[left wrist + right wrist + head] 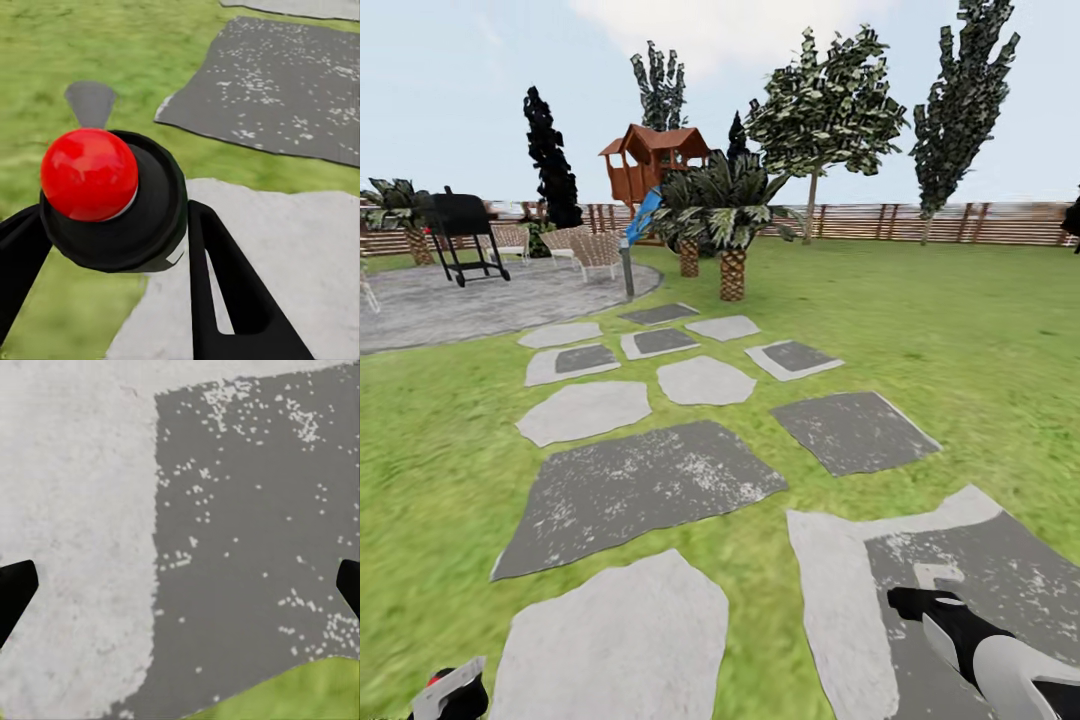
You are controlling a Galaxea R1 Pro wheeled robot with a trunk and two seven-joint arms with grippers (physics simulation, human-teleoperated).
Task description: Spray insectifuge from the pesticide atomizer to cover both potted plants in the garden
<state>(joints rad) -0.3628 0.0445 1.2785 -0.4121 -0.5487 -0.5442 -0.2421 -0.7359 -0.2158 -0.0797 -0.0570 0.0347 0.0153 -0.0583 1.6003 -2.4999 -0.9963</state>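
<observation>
The pesticide atomizer (112, 202) was a black rounded body with a glossy red ball on top and a grey cone nozzle sticking out ahead. The left gripper (112, 247) held it, black fingers (225, 285) clamped against both sides of the body. In the head view only a grey-and-red corner of the atomizer (448, 690) showed at the lower left edge, over grass.

The garden (960, 330) was green lawn with light and dark grey paving slabs (635, 485) running ahead toward a round paved patio (450, 300), brown slat fence (920, 222) behind. Also out there: a black grill (460, 235), wicker chairs (590, 250), a wooden playhouse (652, 160) with a blue slide, palms (730, 205), tall trees.

The right gripper (935, 590) hung low over a two-tone slab (860, 600). The right wrist view showed just its two black fingertips (15, 592) far apart at the frame edges, spread wide, nothing between them, slab and a sliver of grass (315, 690) below. No readable writing anywhere.
</observation>
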